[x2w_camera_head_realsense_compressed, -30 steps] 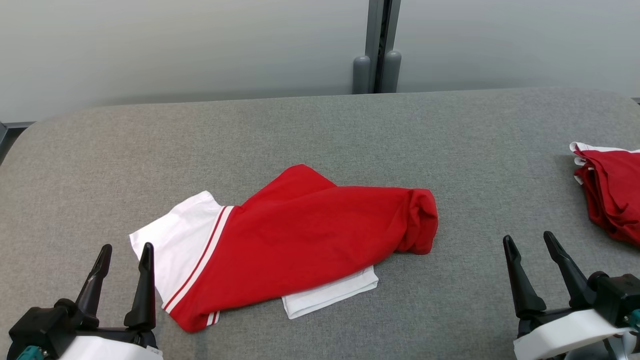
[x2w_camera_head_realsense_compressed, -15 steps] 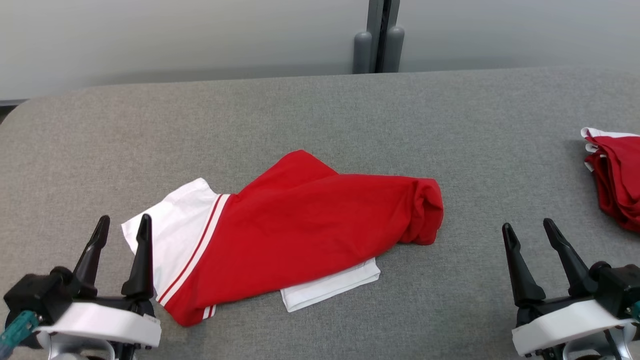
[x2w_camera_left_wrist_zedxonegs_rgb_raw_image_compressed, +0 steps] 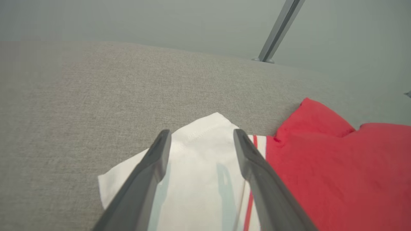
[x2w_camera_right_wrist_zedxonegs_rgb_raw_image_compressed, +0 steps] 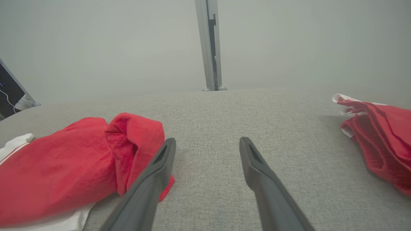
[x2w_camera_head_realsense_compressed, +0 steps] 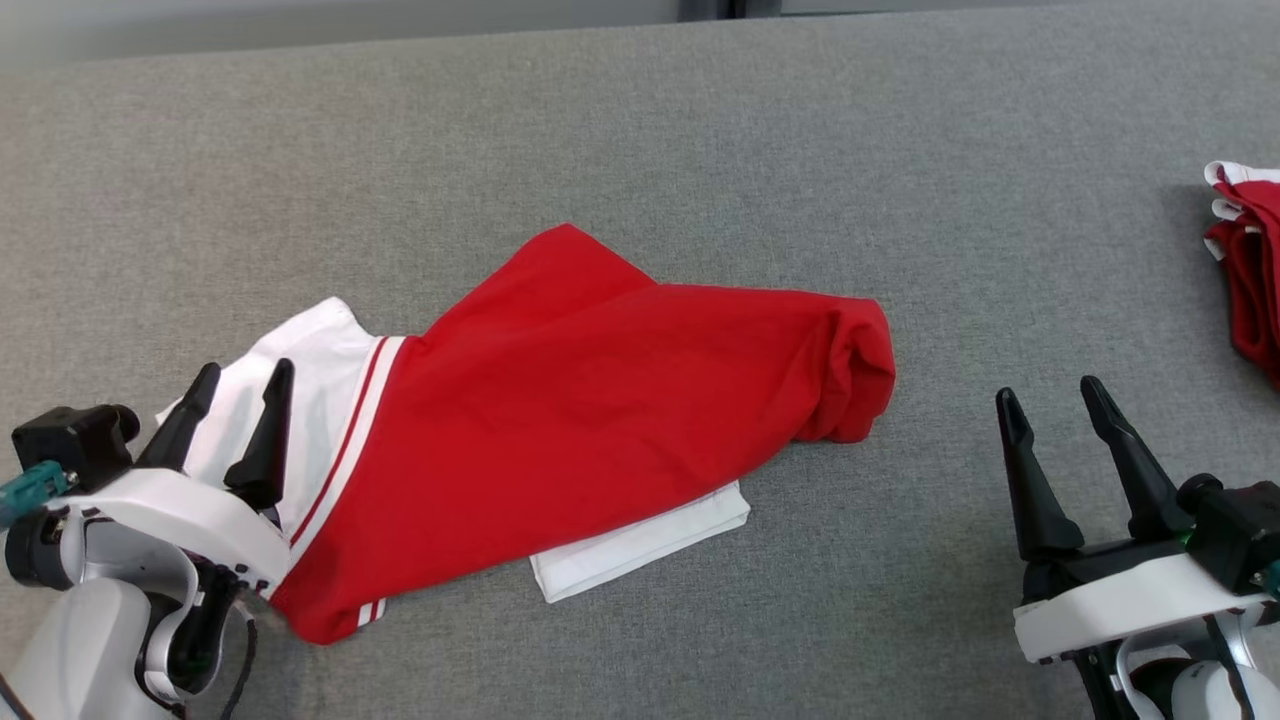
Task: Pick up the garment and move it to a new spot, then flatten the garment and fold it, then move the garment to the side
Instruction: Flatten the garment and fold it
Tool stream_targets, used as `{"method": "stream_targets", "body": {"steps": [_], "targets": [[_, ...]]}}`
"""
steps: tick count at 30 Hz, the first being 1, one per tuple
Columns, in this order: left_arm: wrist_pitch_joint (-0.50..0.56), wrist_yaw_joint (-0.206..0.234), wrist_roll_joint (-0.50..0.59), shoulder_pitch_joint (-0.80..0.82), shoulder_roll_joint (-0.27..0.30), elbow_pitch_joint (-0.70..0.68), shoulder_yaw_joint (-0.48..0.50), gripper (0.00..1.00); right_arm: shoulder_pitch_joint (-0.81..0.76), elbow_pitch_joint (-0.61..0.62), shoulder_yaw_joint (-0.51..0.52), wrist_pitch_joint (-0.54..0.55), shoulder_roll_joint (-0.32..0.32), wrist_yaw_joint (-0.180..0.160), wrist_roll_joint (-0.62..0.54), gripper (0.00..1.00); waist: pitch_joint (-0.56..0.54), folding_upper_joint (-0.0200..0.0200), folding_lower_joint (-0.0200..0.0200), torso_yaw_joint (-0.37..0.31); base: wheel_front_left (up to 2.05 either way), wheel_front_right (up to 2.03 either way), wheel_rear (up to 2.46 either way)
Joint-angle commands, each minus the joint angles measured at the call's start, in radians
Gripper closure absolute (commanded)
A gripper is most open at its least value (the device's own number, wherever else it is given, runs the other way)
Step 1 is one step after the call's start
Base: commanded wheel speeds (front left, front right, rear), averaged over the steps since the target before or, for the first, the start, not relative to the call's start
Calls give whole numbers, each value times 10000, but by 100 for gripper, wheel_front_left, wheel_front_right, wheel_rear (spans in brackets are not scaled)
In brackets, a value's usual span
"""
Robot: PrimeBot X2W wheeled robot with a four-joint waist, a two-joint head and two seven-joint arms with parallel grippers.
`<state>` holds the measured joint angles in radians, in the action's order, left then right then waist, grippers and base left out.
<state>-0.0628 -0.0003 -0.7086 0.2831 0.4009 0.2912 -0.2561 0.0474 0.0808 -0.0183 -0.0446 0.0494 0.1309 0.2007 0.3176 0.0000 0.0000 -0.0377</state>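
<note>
The garment is a red shirt with white, red-striped sleeves, lying crumpled across the middle of the grey table. Its right end is rolled into a thick fold. My left gripper hovers open over the white sleeve at the garment's left end, fingers apart with nothing between them. My right gripper stands open over bare table to the right of the garment, a short gap from the rolled end. In the right wrist view the gripper sits just right of that fold.
A second pile of red and white cloth lies at the table's right edge, also in the right wrist view as the cloth pile. A grey post stands behind the table against a pale wall.
The head camera has tilted down, so the whole picture has shifted. My left gripper has come forward over the white sleeve. The right gripper has barely moved.
</note>
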Motion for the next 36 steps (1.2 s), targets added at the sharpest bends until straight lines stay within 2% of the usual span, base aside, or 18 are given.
{"method": "stream_targets", "body": {"steps": [1,9,17,18,19,20,21,23,26,36], "targets": [[48,-101,-58,284,127,204,41,0,134,-48,-7,-107,39,-3,66,0,248,0,0,-148,0,0,0],[790,-596,-371,1107,336,1590,-95,0,397,-238,-81,-298,37,-3,178,0,635,0,0,-315,0,0,0],[1704,-784,-694,1458,353,2492,-350,0,506,-261,-70,-219,38,-3,67,0,689,0,0,-360,0,0,0],[1822,-820,-712,1471,349,2602,-400,6,527,-256,-64,-216,38,-3,60,0,676,0,0,-361,0,0,0],[1990,-848,-741,1478,352,2706,-478,57,547,-251,-66,-216,38,-3,61,0,664,0,0,-360,0,0,0],[2097,-876,-756,1474,348,2774,-546,96,558,-247,-78,-214,38,-3,81,0,649,0,0,-363,0,0,0],[2118,-903,-772,1466,330,2812,-575,100,560,-253,-92,-211,36,-3,113,0,629,0,0,-366,0,0,0],[2362,-970,-762,1426,304,2918,-727,100,547,-268,-106,-209,38,-3,149,0,597,0,0,-369,0,0,0],[2174,-925,-580,1509,343,2910,-811,100,495,-276,-89,-211,38,-3,184,0,554,0,0,-358,0,0,0],[243,-374,473,2319,437,1775,-778,100,480,-280,-85,-184,36,-3,178,0,334,0,0,-332,0,0,0]]}}
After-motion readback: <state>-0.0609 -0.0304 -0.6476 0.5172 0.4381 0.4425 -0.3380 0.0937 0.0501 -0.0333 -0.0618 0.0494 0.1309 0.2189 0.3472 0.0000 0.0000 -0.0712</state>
